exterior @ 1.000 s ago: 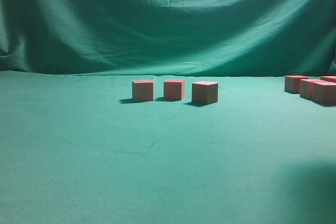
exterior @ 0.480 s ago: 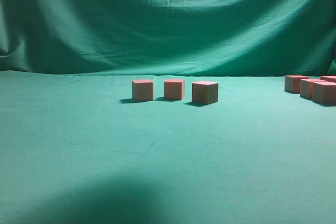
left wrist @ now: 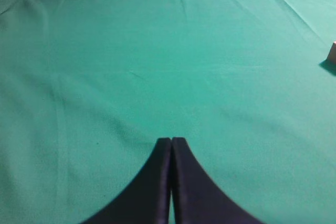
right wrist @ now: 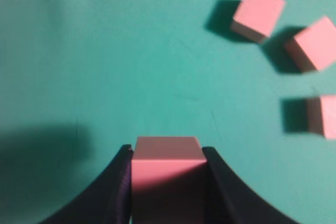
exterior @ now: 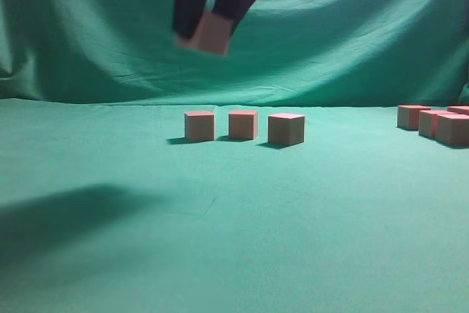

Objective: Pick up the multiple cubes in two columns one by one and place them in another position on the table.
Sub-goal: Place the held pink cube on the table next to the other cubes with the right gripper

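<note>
1. The right gripper (exterior: 207, 34) hangs high above the surface (exterior: 220, 254), its jaws part-open and clamped on one pink cube (right wrist: 167, 174).
2. The left gripper (left wrist: 171, 141) has its jaws pressed together with nothing between them, low over bare cloth.
3. Three cubes (exterior: 243, 125) sit in a row mid-surface, apart from each other.
4. Another cluster of cubes (exterior: 440, 122) sits at the far right edge, close together.
5. A green cloth backdrop (exterior: 330, 34) hangs behind.
</note>
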Motion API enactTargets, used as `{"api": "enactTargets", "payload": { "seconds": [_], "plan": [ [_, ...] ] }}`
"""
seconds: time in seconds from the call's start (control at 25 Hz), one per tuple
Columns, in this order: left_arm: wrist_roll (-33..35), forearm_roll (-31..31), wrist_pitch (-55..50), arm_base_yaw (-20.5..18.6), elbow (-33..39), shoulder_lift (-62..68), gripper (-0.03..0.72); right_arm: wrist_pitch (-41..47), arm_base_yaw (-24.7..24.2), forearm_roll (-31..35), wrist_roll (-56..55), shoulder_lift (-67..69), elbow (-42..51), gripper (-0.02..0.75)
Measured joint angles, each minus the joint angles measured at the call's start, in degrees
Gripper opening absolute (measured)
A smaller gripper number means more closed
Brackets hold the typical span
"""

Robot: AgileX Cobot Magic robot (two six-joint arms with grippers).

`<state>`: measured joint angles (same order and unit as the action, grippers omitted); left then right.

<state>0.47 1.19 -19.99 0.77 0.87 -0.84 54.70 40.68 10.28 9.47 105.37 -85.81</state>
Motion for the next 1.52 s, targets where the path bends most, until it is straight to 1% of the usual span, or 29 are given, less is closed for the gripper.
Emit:
{"api": "enactTargets", "payload": {
  "seconds": [0.24,0.32,0.4,0.52,0.6,0.68,0.92,0.96,1.2,1.32,1.4,1.52],
  "plan": [
    [0.00,0.00,0.00,0.00,0.00,0.00,0.000,2.10,1.77,-1.05,-0.49,11.58,-12.01,0.266],
    [0.00,0.00,0.00,0.00,0.00,0.00,0.000,2.35,2.26,-1.70,-3.65,14.30,-15.49,0.266],
    [0.00,0.00,0.00,0.00,0.00,0.00,0.000,3.35,2.65,-3.37,-10.49,16.53,-17.97,0.266],
    [0.00,0.00,0.00,0.00,0.00,0.00,0.000,5.22,3.38,-8.59,-24.79,19.34,-20.60,0.266],
    [0.00,0.00,0.00,0.00,0.00,0.00,0.000,5.82,3.61,-12.03,-30.11,20.46,-21.17,0.266],
    [0.00,0.00,0.00,0.00,0.00,0.00,0.000,5.96,3.77,-14.14,-32.77,21.20,-21.39,0.266],
    [0.00,0.00,0.00,0.00,0.00,0.00,0.000,5.38,5.18,-17.74,-41.68,22.65,-21.71,0.266],
    [0.00,0.00,0.00,0.00,0.00,0.00,0.000,5.38,5.18,-17.74,-41.68,22.65,-21.71,0.266],
    [0.00,0.00,0.00,0.00,0.00,0.00,0.000,3.49,6.60,-22.65,-50.48,23.98,-21.82,0.266],
    [0.00,0.00,0.00,0.00,0.00,0.00,0.000,2.36,6.91,-23.73,-53.10,24.12,-21.82,0.266],
    [0.00,0.00,0.00,0.00,0.00,0.00,0.000,1.45,7.26,-25.57,-55.39,24.12,-21.82,0.266],
    [0.00,0.00,0.00,0.00,0.00,0.00,0.000,1.24,7.35,-26.02,-56.57,24.12,-21.82,0.266]
  ]
}}
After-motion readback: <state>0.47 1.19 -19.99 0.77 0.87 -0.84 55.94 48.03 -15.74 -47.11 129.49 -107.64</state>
